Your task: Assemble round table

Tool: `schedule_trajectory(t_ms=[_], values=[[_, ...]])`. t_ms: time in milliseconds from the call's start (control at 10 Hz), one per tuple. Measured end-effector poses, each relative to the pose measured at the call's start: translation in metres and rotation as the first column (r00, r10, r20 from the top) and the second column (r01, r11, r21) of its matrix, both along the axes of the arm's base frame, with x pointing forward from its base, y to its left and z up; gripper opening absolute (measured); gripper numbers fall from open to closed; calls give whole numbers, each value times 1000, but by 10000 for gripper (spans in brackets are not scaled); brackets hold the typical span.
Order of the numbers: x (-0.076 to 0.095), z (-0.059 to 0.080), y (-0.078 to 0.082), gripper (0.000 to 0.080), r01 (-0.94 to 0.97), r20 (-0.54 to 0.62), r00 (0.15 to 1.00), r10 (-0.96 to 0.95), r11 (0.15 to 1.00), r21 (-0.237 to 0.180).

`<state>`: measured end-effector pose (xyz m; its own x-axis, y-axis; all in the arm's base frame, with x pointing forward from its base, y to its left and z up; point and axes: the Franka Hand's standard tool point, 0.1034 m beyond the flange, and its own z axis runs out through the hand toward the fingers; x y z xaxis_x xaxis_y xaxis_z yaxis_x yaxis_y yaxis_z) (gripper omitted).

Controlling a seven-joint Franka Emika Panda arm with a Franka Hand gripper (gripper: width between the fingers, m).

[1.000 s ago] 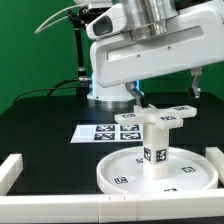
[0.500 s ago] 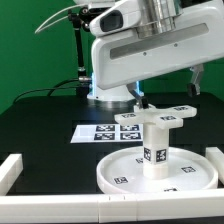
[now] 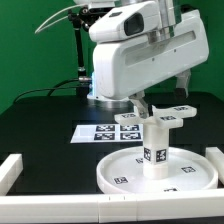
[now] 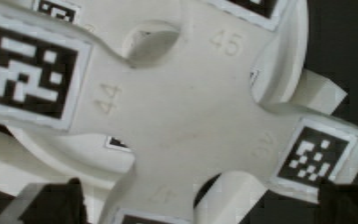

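Note:
The large rimmed round disc [image 3: 160, 172] lies flat on the black table. The short thick cylinder leg [image 3: 155, 148] stands upright at its centre. The flat cross-shaped base [image 3: 160, 118] rests on top of the leg. My gripper [image 3: 142, 106] hangs directly over the base, with one finger showing at its near-left side. In the wrist view the base [image 4: 185, 110] fills the picture with its tags. My fingers [image 4: 48, 200] stand wide apart at either side of it, and my gripper [image 4: 194, 205] is open around it.
The marker board [image 3: 105, 130] lies flat behind the disc. White border blocks stand at the exterior view's left [image 3: 10, 172], along the front edge [image 3: 110, 208] and at the right [image 3: 216, 155]. The arm's base stands at the back.
My wrist and hand have turned about the vertical above the base. The base, leg and disc have stayed almost where they were.

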<state>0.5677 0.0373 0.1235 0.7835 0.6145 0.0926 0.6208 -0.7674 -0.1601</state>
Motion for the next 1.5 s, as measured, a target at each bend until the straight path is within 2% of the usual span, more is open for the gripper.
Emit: schedule_trajectory(t_ms=[200, 400, 700, 1400, 1500], values=[[-4, -3, -2, 649, -176, 27, 984, 176, 984, 0], [-7, -5, -5, 649, -243, 61, 968, 243, 970, -16], [-12, -9, -10, 649, -241, 78, 967, 243, 970, -31], [-14, -18, -13, 646, -234, 64, 970, 235, 972, -29], [-14, -18, -13, 494, -233, 64, 970, 235, 972, -29]])
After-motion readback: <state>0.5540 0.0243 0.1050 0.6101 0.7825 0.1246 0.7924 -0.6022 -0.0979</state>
